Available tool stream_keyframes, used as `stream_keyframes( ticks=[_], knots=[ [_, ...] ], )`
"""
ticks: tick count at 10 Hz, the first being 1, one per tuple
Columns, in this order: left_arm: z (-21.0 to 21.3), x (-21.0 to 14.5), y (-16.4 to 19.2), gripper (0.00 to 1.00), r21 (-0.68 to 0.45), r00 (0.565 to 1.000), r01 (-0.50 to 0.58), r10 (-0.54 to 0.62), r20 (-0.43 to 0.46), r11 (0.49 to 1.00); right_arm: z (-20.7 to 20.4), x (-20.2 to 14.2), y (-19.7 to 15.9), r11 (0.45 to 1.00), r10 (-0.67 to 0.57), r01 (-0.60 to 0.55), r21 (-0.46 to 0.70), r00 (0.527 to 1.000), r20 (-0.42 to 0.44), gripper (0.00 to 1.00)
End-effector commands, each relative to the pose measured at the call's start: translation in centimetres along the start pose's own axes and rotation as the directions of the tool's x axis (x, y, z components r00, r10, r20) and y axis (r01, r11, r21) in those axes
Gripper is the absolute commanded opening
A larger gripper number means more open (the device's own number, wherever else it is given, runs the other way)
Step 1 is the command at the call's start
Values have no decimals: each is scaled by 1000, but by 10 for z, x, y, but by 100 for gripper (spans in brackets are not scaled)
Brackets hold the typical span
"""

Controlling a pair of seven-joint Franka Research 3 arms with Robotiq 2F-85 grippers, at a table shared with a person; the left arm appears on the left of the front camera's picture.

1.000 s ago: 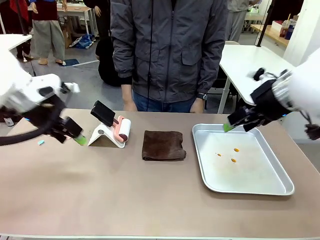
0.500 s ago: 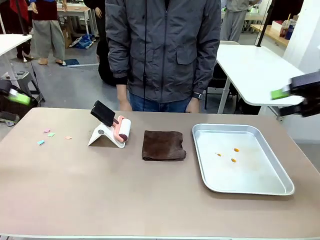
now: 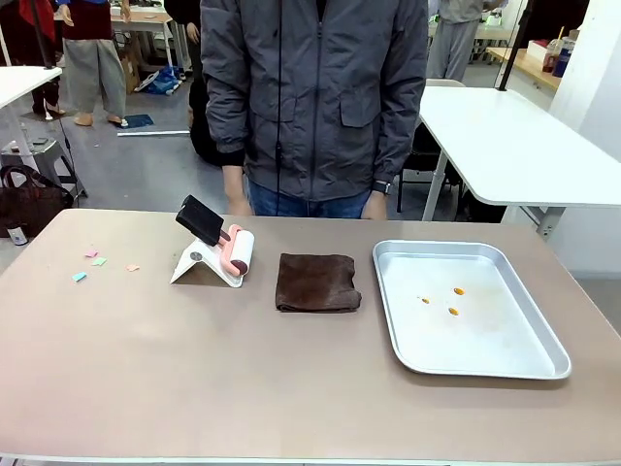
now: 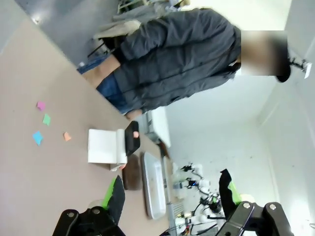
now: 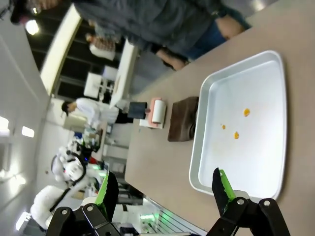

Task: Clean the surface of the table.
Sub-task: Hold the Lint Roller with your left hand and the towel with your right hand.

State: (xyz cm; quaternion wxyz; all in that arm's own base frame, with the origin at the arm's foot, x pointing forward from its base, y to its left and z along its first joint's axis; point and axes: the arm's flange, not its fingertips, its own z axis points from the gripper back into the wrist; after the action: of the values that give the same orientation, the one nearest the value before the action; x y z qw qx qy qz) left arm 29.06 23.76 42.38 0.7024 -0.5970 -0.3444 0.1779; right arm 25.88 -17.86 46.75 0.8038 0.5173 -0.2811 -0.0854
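My left claw [image 4: 171, 191] and right claw [image 5: 163, 186] hang released; scraps [image 4: 44, 120] beyond my left may scatter off the bench [image 3: 291, 388].

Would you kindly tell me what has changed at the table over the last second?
Both arms drew back off the table, the left to the left, the right up and to the right, uncovering paper scraps. The left pincer and right pincer are open, holding nothing. The lint roller, brown cloth and tray stayed put.
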Motion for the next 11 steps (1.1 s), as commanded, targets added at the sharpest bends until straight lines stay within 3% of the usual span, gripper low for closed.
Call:
stream_keyframes(
  ticks=[1, 3, 4, 11],
  knots=[
    [-28, -16, 1, 100, 24, 999, 27, -28, 20, 999, -19, -64, -28, 998, -22, 18, 67, 998, 62, 100],
    [-48, -43, -12, 100, 123, 997, 18, -27, 70, 992, -21, -61, -40, 997, -78, 76, 20, 992, 95, 100],
    [-13, -2, 7, 100, 13, 1000, -6, 6, 24, 1000, 21, -9, -29, 998, -54, 52, 39, 997, 58, 100],
    [-13, -2, 7, 100, 13, 1000, -6, 6, 24, 1000, 21, -9, -29, 998, -54, 52, 39, 997, 58, 100]
  ],
)
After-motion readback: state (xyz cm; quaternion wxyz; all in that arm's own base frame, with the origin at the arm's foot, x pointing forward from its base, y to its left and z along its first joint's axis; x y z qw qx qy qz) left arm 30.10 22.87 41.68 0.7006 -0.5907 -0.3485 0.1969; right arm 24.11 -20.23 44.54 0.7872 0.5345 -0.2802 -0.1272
